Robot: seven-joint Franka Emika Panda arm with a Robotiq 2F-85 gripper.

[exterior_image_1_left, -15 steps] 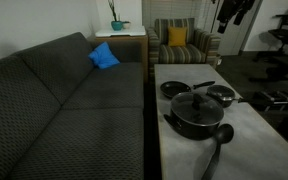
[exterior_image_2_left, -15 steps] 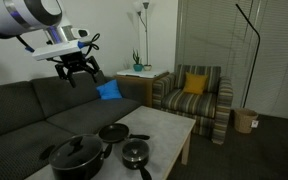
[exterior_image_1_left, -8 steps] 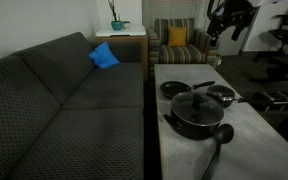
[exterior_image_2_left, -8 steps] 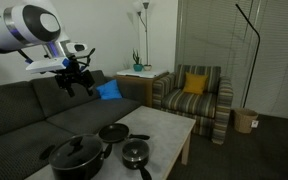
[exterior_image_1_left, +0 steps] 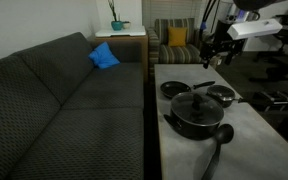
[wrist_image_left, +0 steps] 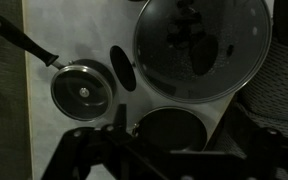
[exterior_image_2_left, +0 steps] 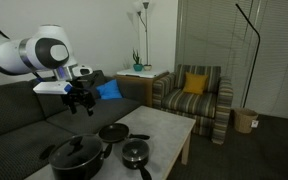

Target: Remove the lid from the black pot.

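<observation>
The black pot [exterior_image_1_left: 193, 122] stands on the pale table [exterior_image_1_left: 254, 140], and it also shows in an exterior view [exterior_image_2_left: 74, 166]. The lid [exterior_image_1_left: 194, 103] sits on it, with its dark knob in the middle [exterior_image_2_left: 76, 150]. In the wrist view the lid [wrist_image_left: 202, 50] fills the upper right. My gripper [exterior_image_1_left: 216, 55] hangs in the air above and beyond the pot [exterior_image_2_left: 81, 102], well apart from it. Its fingers are spread and empty; in the wrist view they are dark shapes along the bottom edge [wrist_image_left: 164, 162].
Two small long-handled black pans [exterior_image_1_left: 174, 89] [exterior_image_1_left: 221, 95] stand beside the pot [exterior_image_2_left: 114, 132] [exterior_image_2_left: 136, 153]. A dark sofa [exterior_image_1_left: 64, 110] with a blue cushion [exterior_image_1_left: 104, 56] runs along the table. A striped armchair [exterior_image_2_left: 189, 95] stands past the table's far end.
The arm has come down from high up and now hangs lower, closer to the table and the pots. The pot, lid and pans have not moved.
</observation>
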